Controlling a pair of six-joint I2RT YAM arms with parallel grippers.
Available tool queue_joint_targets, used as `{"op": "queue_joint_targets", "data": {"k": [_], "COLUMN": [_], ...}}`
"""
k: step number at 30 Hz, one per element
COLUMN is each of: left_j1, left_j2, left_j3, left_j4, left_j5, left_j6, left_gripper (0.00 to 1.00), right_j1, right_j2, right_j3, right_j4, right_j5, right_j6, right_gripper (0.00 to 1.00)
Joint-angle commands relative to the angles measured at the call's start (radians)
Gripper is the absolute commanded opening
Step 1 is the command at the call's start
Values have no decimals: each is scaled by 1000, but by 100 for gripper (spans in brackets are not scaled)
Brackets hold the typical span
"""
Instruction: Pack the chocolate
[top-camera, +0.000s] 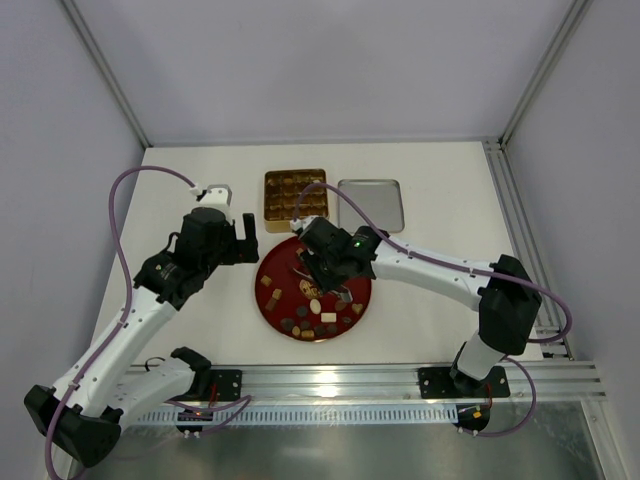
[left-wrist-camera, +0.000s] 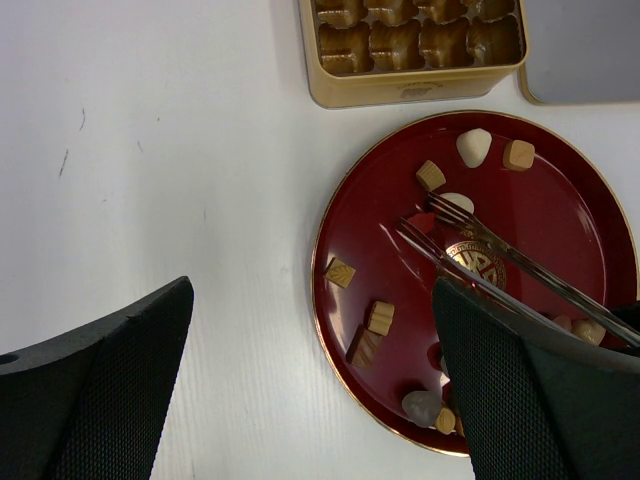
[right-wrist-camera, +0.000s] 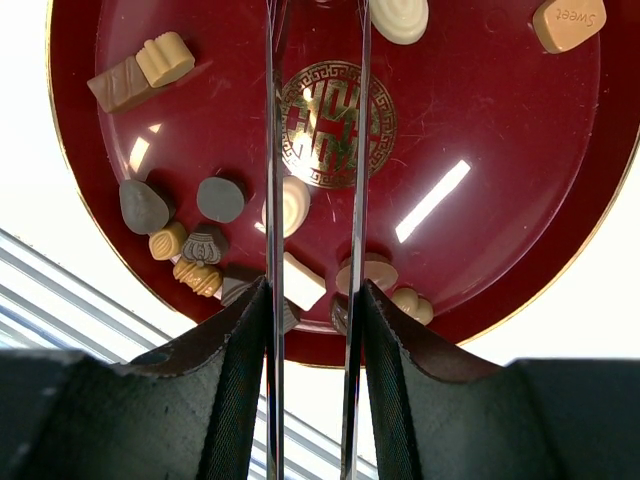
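While tongs (right-wrist-camera: 274, 150) over plate (right-wrist-camera: 490, 110) centre, chocolate (right-wrist-camera: 143, 207) along rim.

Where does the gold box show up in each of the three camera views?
Top external: the gold box is at centre, just beyond the red plate and left of the silver tray.
Left wrist: the gold box is at the top edge, cut off by the frame.
Right wrist: not in view.
Shared landmark: the red plate appears in all three.
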Motion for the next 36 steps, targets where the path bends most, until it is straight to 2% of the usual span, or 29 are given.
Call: {"op": "queue_joint_targets", "data": {"k": [1, 15, 24, 34, 36], "left_j1": [3, 3, 3, 1, 3], "left_j2": [-15, -18, -20, -23, -21], "left_j3": [0, 0, -2, 0, 0], "left_j4": [18, 16, 18, 18, 16], "left_j5": [-20, -23, -23, -23, -25], "left_j6": [10, 12, 12, 12, 12], "left_gripper": [100, 100, 100, 100, 100], "right_j1": [7, 5, 4, 2, 2], "right_j2": [2, 8, 39, 57, 56], "right_j3": [54, 58, 77, 93, 92], "right_j4": [28, 29, 31, 25, 25], "right_j5": [17, 11, 9, 9, 8], "right_j6": [-15, -16, -19, -18, -18], "right_gripper": [43, 38, 42, 41, 39]}}
